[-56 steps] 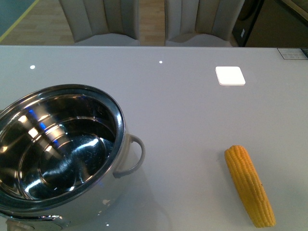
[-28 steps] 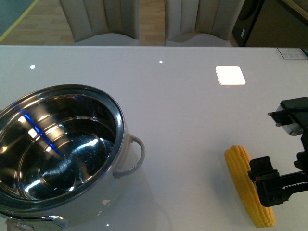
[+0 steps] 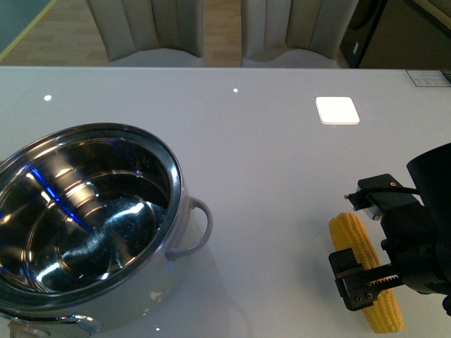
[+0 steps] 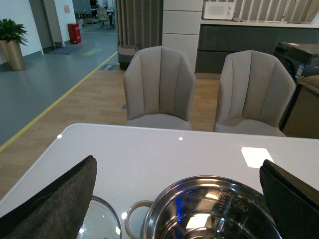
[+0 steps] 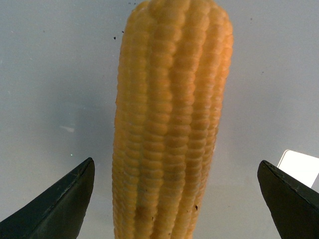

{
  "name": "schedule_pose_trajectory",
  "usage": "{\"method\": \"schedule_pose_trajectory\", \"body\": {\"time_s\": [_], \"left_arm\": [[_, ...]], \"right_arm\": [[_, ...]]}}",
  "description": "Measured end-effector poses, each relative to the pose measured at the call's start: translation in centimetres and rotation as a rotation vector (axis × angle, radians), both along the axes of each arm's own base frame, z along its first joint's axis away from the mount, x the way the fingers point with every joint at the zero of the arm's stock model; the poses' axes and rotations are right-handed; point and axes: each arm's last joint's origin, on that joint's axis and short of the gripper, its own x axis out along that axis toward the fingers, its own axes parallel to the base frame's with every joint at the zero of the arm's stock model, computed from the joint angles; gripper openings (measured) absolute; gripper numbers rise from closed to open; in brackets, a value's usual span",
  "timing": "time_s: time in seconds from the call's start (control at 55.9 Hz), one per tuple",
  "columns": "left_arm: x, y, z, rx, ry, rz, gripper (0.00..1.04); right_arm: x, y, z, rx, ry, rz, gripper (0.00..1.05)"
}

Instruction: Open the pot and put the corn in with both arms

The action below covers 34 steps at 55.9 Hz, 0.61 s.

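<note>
The steel pot (image 3: 173,169) stands uncovered at the table's front left, its shiny inside bare. The yellow corn (image 3: 350,234) lies at the front right, lengthwise towards me. My right gripper (image 3: 373,282) hangs over the corn's near half, open. In the right wrist view the corn (image 5: 169,114) runs between the right gripper's (image 5: 175,164) spread fingers without touching them. My left gripper (image 4: 177,162) is open short of the pot (image 4: 199,180) and holds nothing. A glass lid (image 4: 99,224) lies flat on the table beside the pot's handle. The left arm is out of the front view.
A white square pad (image 3: 337,110) lies on the table behind the corn. Two grey chairs (image 3: 155,28) stand at the table's far edge. The pot's pale side handle (image 3: 197,225) sticks out towards the corn.
My right arm has come into the front view from the right and moved left over the corn, now straddling it. The pot and corn have not moved.
</note>
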Motion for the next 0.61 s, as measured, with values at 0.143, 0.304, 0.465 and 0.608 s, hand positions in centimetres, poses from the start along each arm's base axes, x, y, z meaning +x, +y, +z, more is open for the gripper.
{"method": "schedule_pose_trajectory", "body": {"time_s": [0.143,0.304,0.465,0.608], "left_arm": [[0.0,0.0,0.0,0.0,0.0,0.0,0.98],[0.0,0.0,0.0,0.0,0.0,0.0,0.98],[0.0,0.0,0.0,0.0,0.0,0.0,0.98],[0.0,0.0,0.0,0.0,0.0,0.0,0.98]], "right_arm": [[0.1,0.2,-0.8,-0.004,0.022,0.005,0.95],[0.0,0.4,-1.2,0.002,0.034,0.017,0.71],[-0.1,0.4,-0.6,0.006,0.017,0.036,0.49],[0.3,0.4,2.4,0.045,-0.052,0.073,0.32]]}}
